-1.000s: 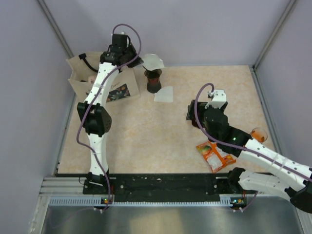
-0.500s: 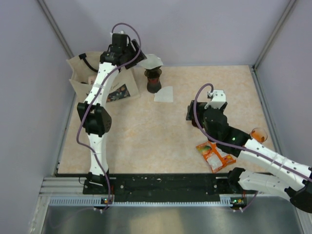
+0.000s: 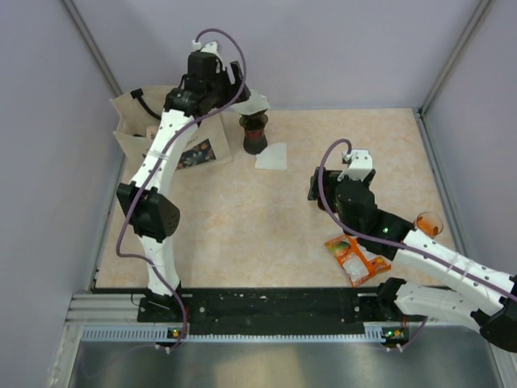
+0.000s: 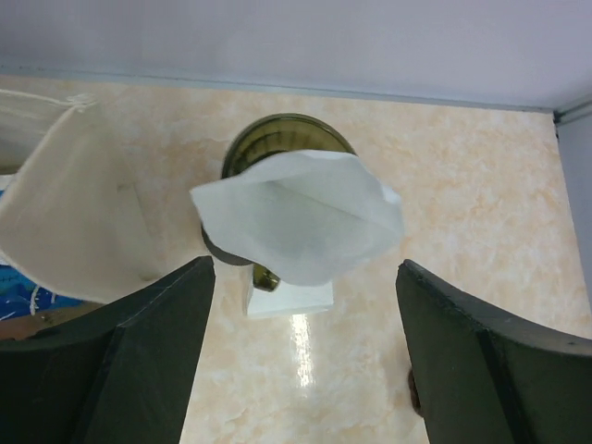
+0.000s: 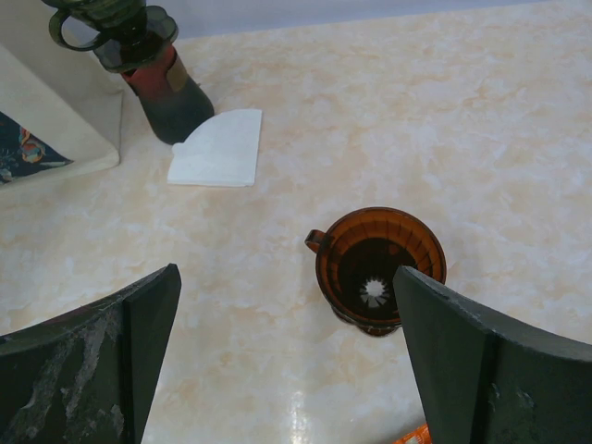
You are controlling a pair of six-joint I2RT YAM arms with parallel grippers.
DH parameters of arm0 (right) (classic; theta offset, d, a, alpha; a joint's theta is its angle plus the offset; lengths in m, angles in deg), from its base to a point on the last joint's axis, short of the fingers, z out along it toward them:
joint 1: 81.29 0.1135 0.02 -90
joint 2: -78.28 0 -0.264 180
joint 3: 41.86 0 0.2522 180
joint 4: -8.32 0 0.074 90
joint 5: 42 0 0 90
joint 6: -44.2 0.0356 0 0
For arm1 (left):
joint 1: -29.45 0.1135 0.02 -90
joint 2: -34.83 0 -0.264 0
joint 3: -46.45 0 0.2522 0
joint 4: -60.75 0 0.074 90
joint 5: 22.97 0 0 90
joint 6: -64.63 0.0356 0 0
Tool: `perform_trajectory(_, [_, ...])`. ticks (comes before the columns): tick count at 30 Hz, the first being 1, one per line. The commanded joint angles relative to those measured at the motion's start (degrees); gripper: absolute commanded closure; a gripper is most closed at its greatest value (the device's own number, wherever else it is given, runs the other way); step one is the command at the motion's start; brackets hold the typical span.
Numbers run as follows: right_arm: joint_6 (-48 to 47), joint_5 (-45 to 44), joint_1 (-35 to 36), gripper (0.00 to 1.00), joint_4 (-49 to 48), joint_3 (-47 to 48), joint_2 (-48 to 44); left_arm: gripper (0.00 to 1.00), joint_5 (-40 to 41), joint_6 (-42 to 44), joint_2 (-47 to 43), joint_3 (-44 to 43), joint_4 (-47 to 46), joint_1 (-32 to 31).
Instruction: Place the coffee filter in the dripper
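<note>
The olive-green dripper (image 4: 277, 134) stands on a dark red holder (image 5: 176, 92) at the back of the table, also seen from above (image 3: 254, 124). The white coffee filter (image 4: 296, 217) sits opened in the dripper's mouth, leaning over its near rim (image 3: 255, 103). My left gripper (image 4: 305, 277) hangs open above it, its fingers wide on either side and clear of the paper (image 3: 239, 95). My right gripper (image 5: 287, 273) is open and empty over mid-table (image 3: 317, 187).
A second, flat filter (image 3: 272, 156) lies on the table beside the holder. A beige bag (image 3: 137, 129) stands at the back left. An amber dripper (image 5: 379, 266) sits below my right fingers. An orange packet (image 3: 353, 257) lies front right.
My left gripper has opened and let go of the filter, which now rests in the dripper; the left wrist has risen slightly. The right arm has not moved.
</note>
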State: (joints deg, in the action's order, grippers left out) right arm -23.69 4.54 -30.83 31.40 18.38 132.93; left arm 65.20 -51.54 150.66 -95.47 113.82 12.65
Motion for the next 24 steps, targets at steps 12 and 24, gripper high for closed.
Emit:
perform_trajectory(12, [-0.05,-3.82,-0.53,0.02,-1.06,-2.71,-3.67,0.47,-0.72,10.35,-1.31,0.55,-8.72,-3.33])
perform_trajectory(24, [0.39,-5.49,-0.53,0.03,0.34,-3.06,-4.29,0.55,0.23,10.79,4.93,-3.24,-10.3,-3.51])
